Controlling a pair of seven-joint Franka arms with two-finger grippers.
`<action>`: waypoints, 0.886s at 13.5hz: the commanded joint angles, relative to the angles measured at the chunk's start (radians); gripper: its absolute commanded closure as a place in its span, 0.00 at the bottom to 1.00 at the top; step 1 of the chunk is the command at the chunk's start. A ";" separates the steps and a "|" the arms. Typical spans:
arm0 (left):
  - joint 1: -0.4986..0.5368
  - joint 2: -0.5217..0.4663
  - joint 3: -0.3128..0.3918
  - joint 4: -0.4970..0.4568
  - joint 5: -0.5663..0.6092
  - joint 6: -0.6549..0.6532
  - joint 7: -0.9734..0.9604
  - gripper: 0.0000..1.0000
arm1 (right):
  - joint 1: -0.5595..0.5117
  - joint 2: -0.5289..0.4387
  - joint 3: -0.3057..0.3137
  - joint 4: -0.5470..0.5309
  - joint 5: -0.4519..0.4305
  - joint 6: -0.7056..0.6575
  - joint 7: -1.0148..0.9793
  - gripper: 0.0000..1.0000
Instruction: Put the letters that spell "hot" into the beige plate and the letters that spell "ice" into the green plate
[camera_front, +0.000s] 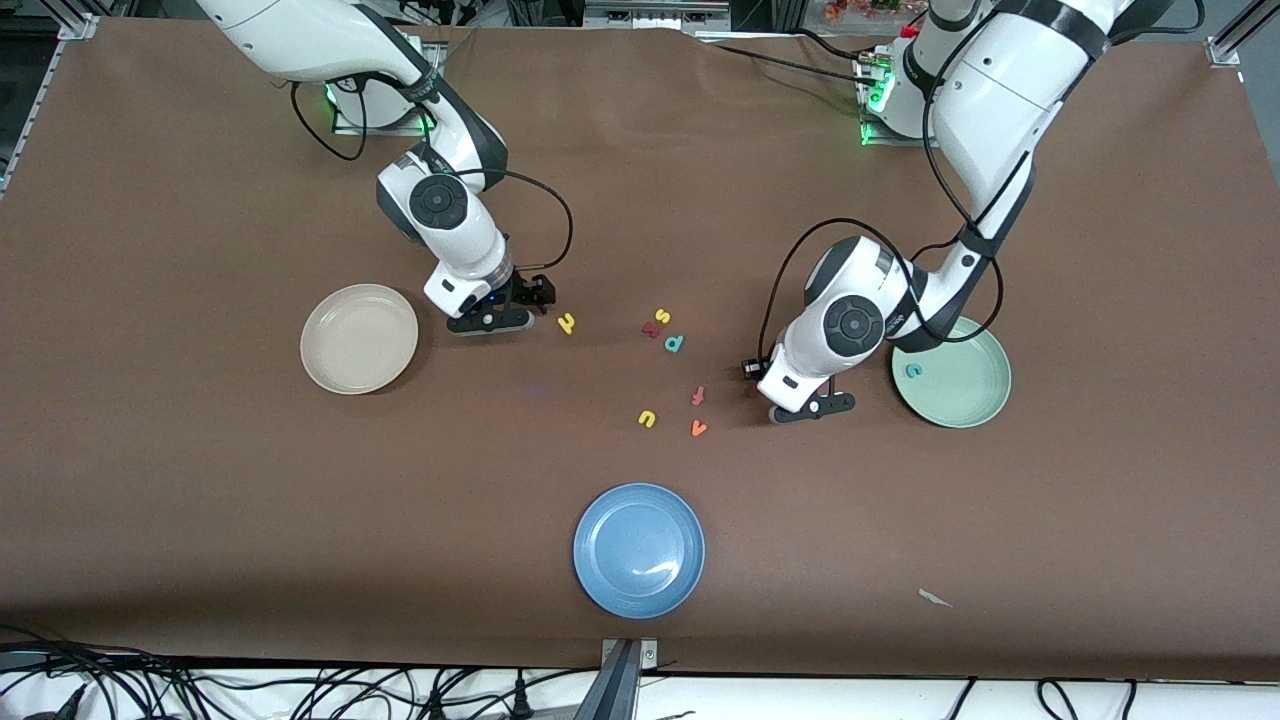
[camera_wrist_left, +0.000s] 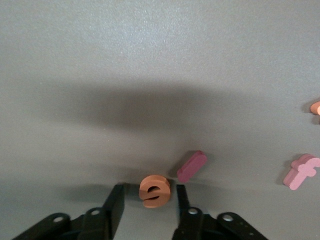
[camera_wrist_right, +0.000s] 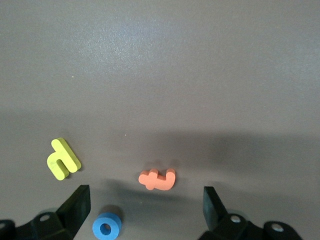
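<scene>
Blue plate (camera_front: 639, 550): none | green plate (camera_front: 955, 385): one "c" (camera_front: 912, 370)

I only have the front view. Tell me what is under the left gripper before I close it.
Observer: The orange e stands on the table between the left gripper's fingers, with a gap on each side.
Operator: Report anything close enough to get caught.
Observer: The dark red i lies right beside the e, by one fingertip, outside the jaws.
Operator: Now the right gripper.
Observer: Two letters lie between the right gripper's open fingers: the orange t and, close to one finger, the blue o.
</scene>
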 joint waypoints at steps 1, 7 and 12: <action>-0.010 0.012 0.006 0.018 0.031 0.004 -0.030 0.67 | -0.002 0.013 0.004 -0.007 -0.032 0.025 0.030 0.01; -0.013 0.012 0.006 0.019 0.031 0.002 -0.040 0.81 | -0.002 0.040 -0.012 -0.007 -0.044 0.055 0.029 0.02; 0.054 -0.133 -0.003 0.062 0.029 -0.217 0.029 0.80 | 0.002 0.053 -0.018 -0.007 -0.044 0.067 0.029 0.19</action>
